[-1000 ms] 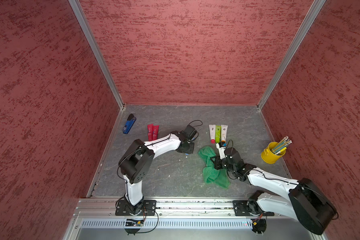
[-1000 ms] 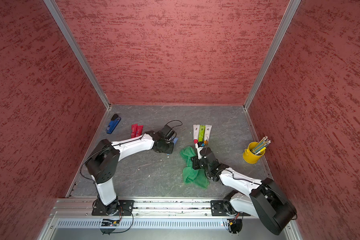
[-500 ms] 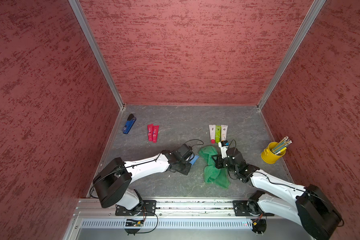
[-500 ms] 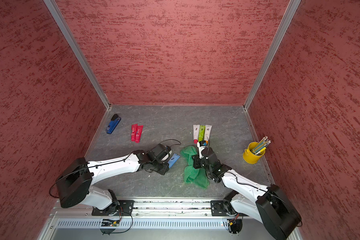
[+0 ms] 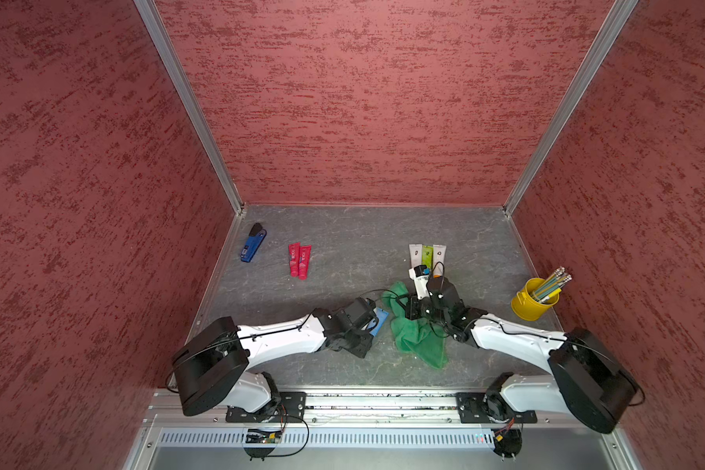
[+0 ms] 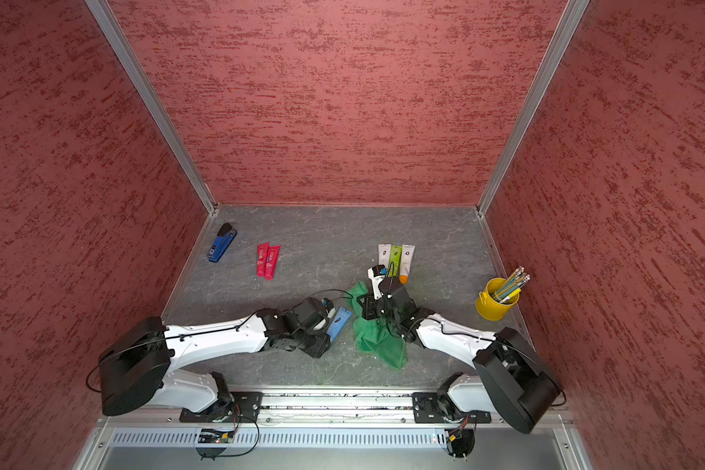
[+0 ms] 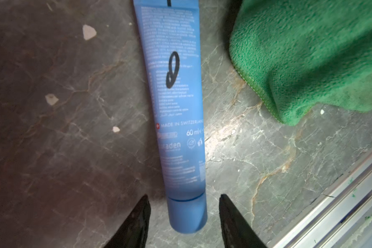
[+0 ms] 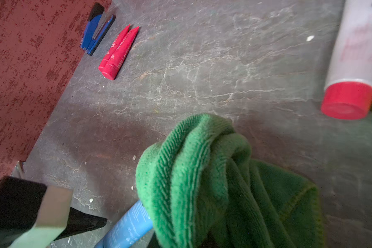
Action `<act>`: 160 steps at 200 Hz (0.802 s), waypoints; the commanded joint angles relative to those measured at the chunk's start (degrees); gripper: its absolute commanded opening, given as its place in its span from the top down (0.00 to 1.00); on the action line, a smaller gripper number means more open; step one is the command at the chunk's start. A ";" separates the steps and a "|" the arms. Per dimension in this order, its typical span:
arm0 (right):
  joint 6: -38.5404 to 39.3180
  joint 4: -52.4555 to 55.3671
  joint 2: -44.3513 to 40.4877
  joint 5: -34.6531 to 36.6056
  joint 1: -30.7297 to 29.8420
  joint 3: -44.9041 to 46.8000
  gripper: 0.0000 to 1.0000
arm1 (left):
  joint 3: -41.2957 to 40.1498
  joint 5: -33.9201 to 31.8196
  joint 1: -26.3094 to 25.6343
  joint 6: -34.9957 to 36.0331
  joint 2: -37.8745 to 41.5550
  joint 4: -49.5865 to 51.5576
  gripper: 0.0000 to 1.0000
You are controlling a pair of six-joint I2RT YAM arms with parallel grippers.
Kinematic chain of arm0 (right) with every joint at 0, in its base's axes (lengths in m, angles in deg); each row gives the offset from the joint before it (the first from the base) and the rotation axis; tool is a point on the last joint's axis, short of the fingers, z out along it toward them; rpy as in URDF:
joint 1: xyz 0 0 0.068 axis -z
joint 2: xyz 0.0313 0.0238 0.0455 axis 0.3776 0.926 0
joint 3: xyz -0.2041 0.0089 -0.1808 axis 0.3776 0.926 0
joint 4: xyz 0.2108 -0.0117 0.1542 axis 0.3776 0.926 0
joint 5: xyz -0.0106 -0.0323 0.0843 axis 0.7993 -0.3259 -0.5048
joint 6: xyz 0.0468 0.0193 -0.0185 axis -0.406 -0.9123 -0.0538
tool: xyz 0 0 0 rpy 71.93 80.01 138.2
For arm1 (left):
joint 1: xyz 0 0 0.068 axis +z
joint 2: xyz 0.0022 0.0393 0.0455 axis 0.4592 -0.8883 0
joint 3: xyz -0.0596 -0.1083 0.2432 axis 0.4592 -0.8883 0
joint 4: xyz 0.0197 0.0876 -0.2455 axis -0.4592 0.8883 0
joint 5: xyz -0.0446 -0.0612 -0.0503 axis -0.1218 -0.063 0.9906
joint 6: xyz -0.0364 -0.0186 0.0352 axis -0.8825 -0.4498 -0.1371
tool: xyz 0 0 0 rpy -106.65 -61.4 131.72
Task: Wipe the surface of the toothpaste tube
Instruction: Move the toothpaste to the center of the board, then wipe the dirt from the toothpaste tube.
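The left gripper has brought the blue toothpaste tube beside the green cloth and released it; its jaws now stand apart around the cap, tube flat on the surface. The right gripper, clamped on the cloth, can probably start wiping.

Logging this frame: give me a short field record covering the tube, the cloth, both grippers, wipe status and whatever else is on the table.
tube: blue, lying flat on the table, black marker scribble on it
cloth: green, bunched, beside the tube
left gripper: open, jaws either side of the tube's cap, gaps on both sides
right gripper: shut on cloth
wipe status: in the left wrist view, the cloth lies apart from the tube
others: stapler, red tubes, three tubes, yellow cup of pencils
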 commanded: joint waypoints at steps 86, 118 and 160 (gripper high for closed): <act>-0.72 -9.97 19.14 -3.28 -5.24 -0.87 1.00 | -0.74 -8.54 -4.42 -2.25 -7.24 -4.98 0.80; -4.12 -14.94 18.10 -8.13 -6.06 5.14 1.00 | -0.83 -10.03 -4.46 -2.73 -7.78 -5.78 0.82; -10.16 -26.08 17.19 -19.23 -9.04 12.67 1.00 | -0.53 -11.37 -4.29 -2.61 -7.50 -6.20 0.82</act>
